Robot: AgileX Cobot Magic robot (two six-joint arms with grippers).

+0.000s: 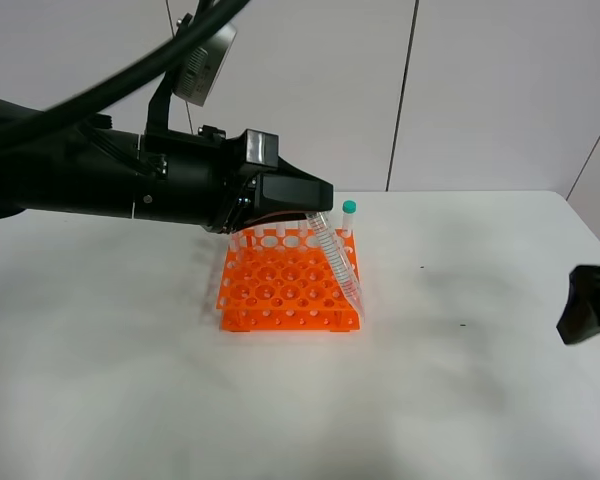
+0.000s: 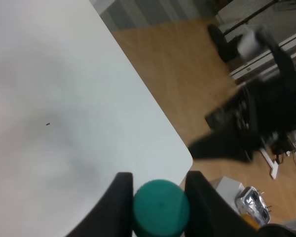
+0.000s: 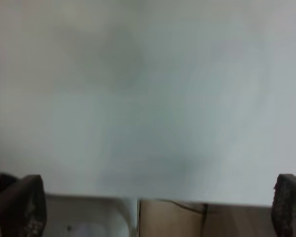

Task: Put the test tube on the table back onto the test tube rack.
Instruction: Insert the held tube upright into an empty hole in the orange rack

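Observation:
My left gripper (image 1: pixel 315 208) reaches over the orange test tube rack (image 1: pixel 275 285) and is shut on a clear test tube (image 1: pixel 338 260). The tube hangs tilted, with its pointed tip down near the rack's front right corner. In the left wrist view its teal cap (image 2: pixel 160 207) sits between the two fingers (image 2: pixel 119 202). Another teal-capped tube (image 1: pixel 349 214) stands upright at the rack's back right. My right gripper (image 1: pixel 588 302) is open and empty at the table's right edge. Its fingers (image 3: pixel 24 202) stand wide apart over the white table (image 3: pixel 148 98).
The white table (image 1: pixel 130 380) spreads wide around the rack. In the left wrist view its rounded corner (image 2: pixel 185 158) shows, with wood floor beyond and the dark right arm (image 2: pixel 251 123) blurred there. A grey panelled wall (image 1: pixel 480 90) stands behind the table.

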